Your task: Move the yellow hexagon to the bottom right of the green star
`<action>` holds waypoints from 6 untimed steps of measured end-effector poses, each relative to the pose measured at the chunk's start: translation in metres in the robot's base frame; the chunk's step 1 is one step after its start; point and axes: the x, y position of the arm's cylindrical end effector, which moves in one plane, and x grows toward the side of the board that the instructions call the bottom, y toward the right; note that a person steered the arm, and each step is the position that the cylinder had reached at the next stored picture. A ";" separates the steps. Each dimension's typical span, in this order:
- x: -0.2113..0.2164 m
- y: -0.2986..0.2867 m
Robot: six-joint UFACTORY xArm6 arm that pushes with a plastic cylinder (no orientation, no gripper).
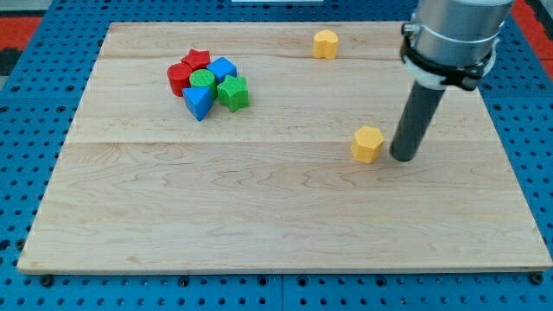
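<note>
The yellow hexagon [367, 143] lies right of the board's middle. My tip [403, 158] stands just to its right, close to it, with a thin gap showing. The green star [232, 92] sits far off at the upper left, at the right end of a tight cluster of blocks. The hexagon is well to the right of the star and a little lower.
The cluster also holds a red star [196, 59], a red round block [180, 78], a blue cube [222, 69], a green round block [203, 82] and a blue triangle [198, 102]. A yellow heart [325, 43] lies near the top edge. The wooden board [276, 233] ends in a blue pegboard surround.
</note>
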 end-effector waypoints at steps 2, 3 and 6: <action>-0.026 0.013; -0.042 -0.032; -0.016 -0.141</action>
